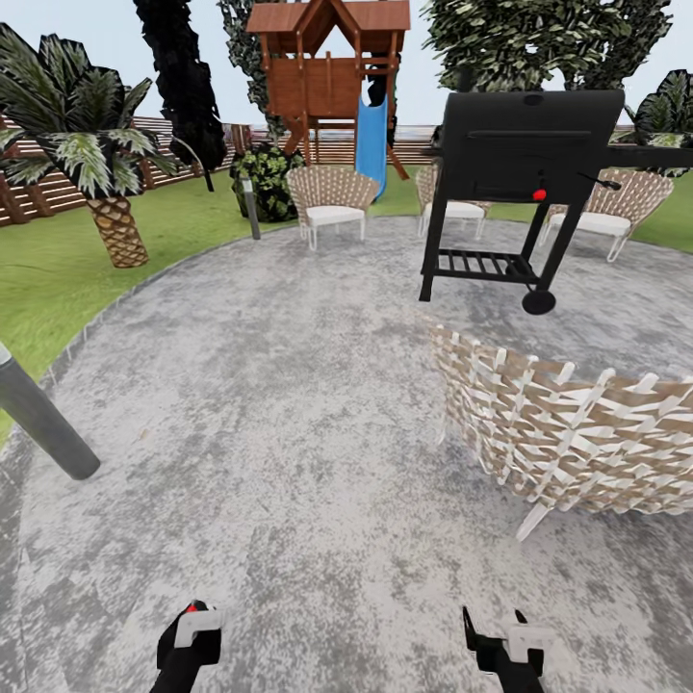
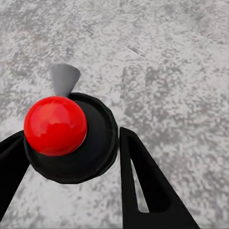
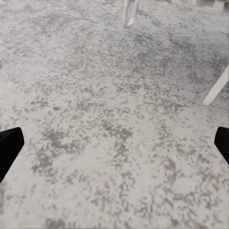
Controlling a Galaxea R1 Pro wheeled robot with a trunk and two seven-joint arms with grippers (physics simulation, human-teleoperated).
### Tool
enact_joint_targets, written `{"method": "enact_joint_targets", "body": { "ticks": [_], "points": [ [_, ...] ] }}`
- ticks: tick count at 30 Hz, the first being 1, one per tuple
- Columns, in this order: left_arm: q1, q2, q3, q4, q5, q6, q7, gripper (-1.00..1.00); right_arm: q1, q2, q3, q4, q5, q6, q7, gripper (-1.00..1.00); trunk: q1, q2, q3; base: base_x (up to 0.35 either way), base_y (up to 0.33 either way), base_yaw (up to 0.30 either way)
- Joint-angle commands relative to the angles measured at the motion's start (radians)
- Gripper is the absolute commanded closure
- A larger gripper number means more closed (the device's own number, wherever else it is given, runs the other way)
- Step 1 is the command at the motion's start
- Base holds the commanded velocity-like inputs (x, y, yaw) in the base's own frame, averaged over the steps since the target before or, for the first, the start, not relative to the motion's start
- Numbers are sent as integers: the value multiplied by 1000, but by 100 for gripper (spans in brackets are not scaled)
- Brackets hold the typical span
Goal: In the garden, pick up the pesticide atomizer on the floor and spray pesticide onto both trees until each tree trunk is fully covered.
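The pesticide atomizer point(image 2: 55, 125), a black round body with a red ball on top and a grey cone nozzle, sits between the black fingers of my left gripper point(image 2: 71, 157), which is shut on it. In the head view that left gripper point(image 1: 192, 626) hangs low over the grey paving point(image 1: 289, 404), with a red spot of the atomizer point(image 1: 192, 607) showing. My right gripper point(image 1: 500, 630) is open and holds nothing. A dark-green leafy crown point(image 1: 539, 38) rises behind the grill. The palm trunk at the left is in view.
A black grill point(image 1: 525, 164) stands ahead right. A woven wicker chair point(image 1: 568, 433) is close on the right, and more chairs point(image 1: 332, 197) stand further back. A grey post point(image 1: 43, 423) leans at the left, near a scaly palm point(image 1: 106, 183). A wooden playhouse point(image 1: 332, 77) stands on the lawn.
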Motion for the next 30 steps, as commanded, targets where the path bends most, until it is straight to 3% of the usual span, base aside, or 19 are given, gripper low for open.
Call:
{"method": "enact_joint_targets", "body": {
  "ticks": [1, 5, 10, 30],
  "points": [
    [6, 0, 0, 3, 0, 0, 0, 100, 0, -1, 0, 3, 0, -3, 0, -100, 0, 0, 0, 272, 231, 0],
    [47, 0, 19, 10, 1, -1, 1, 100, 0, 2, 2, 28, 1, -8, 0, -100, 0, 0, 0, 277, 220, 0],
    [54, -3, 43, 13, -1, -1, 0, 100, 0, 5, 4, 88, 0, -8, 1, -100, 0, 0, 0, 295, 163, 0],
    [54, -1, 45, 12, -2, -1, 0, 100, 0, 5, 3, 95, -1, -8, 2, -100, 0, 0, 0, 330, 41, 0]
  ]
}}
